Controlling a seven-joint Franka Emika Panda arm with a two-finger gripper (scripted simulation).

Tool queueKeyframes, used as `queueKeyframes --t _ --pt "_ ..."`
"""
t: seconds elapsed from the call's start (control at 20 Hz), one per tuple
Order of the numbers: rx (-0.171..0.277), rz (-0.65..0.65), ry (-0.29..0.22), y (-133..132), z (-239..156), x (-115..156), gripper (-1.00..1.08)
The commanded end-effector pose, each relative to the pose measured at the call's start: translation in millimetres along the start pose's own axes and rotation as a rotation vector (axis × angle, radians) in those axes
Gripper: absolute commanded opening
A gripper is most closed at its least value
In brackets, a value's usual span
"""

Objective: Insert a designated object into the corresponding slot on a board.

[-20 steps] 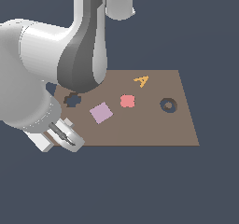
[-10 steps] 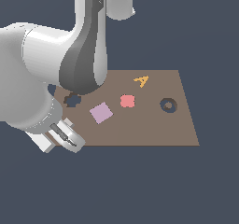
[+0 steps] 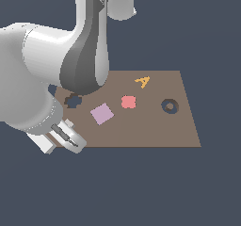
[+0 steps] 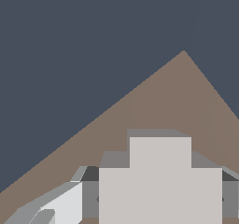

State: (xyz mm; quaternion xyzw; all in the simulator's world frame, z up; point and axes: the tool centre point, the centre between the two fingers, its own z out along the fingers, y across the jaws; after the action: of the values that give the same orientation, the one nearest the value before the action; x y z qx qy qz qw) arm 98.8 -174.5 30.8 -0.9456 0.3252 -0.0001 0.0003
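Note:
The brown board [image 3: 155,131] lies flat, and one of its corners shows in the wrist view [image 4: 177,92]. The dark cross-shaped slot [image 3: 73,100] is near the board's edge at the exterior view's left, partly hidden by the arm. My gripper [image 3: 66,138] hangs over the board's front corner on that side, in front of the slot. In the wrist view the pale grey cross block [image 4: 160,181] fills the gap between my fingers [image 4: 60,204], with the pads against its sides. The cross is mostly hidden in the exterior view.
On the board are a lilac square tile [image 3: 102,113], a pink-red square piece [image 3: 128,101], a small orange A-shaped piece [image 3: 142,82] and a dark ring-shaped hole [image 3: 169,106]. My bulky arm links cover the board's edge at the exterior view's left.

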Motion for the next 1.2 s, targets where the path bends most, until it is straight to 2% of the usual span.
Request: queueKeyframes --t 0.0,0.55,1.15 --pt "0.0 -0.02 0.0 -1 0 -1 -1.0" --pt "0.0 -0.231 0.0 -6 -1 -13 -1.0" --pt "-0.001 -0.667 0.0 -8 -3 -40 -1.0"
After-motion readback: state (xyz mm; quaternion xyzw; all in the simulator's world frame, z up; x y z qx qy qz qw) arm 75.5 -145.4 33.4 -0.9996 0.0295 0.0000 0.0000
